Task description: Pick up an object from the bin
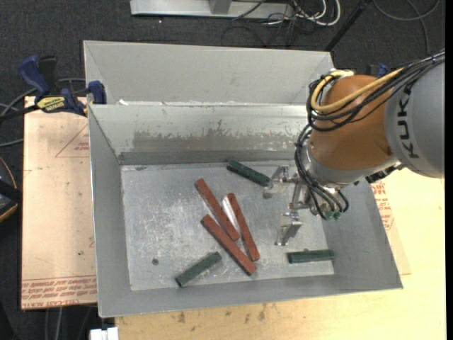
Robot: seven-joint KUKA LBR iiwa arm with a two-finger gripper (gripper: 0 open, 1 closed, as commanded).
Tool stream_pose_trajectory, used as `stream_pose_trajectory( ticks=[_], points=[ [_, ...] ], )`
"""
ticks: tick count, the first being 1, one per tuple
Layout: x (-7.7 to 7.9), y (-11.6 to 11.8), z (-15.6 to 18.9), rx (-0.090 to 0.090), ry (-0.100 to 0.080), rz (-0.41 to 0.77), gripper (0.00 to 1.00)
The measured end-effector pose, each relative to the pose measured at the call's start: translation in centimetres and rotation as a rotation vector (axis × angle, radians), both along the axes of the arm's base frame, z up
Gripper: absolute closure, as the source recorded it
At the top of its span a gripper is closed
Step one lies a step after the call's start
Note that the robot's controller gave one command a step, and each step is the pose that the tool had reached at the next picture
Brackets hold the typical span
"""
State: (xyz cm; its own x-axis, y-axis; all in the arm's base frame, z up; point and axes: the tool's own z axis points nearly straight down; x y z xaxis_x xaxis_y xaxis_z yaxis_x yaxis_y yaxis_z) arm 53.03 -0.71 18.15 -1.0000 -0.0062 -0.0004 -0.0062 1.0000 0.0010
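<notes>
My gripper hangs low over the right part of the bin floor, open, with bare metal between its fingers. One fingertip is just right of the end of a dark green bar lying slantwise near the back wall. The other fingertip stands a little above and left of a second dark green bar lying flat near the front right corner. No thing is between the fingers.
Three red-brown bars lie side by side in the middle of the bin with a small white piece among them. A third dark green bar lies at the front left. The orange-covered wrist and cables hang over the bin's right wall.
</notes>
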Motion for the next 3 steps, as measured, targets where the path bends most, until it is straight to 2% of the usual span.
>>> stream_pose_trajectory(
  ticks=[1,2,3],
  points=[
    [2.7,-0.8,2.7,0.0,0.0,-0.009,0.0],
    [1.1,-3.6,0.2,-0.001,-0.011,0.075,0.0],
    [0.7,-5.9,-3.5,0.0,0.001,0.339,0.0]
  ],
)
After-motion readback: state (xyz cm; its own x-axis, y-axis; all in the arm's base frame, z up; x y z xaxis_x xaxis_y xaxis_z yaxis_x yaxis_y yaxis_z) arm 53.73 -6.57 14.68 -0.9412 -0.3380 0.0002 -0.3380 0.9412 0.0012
